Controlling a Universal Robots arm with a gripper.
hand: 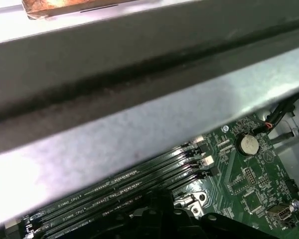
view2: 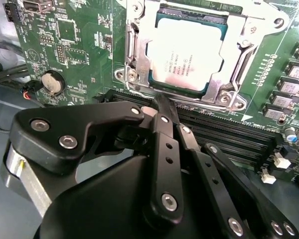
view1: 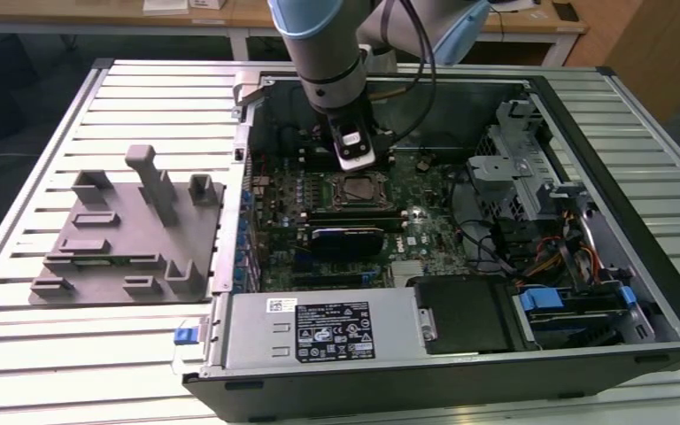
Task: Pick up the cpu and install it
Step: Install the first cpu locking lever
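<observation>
End effector (view2: 162, 107): fingers together, empty, just short of the socket (view2: 241, 47); cpu (view2: 187, 52) seated flat inside; advisable to confirm even seating all round.

Pincer (view2: 162, 107) linkage hides part of the memory slots.

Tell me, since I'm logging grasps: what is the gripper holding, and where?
Nothing: the gripper is shut and empty, while the cpu lies in the socket.
</observation>
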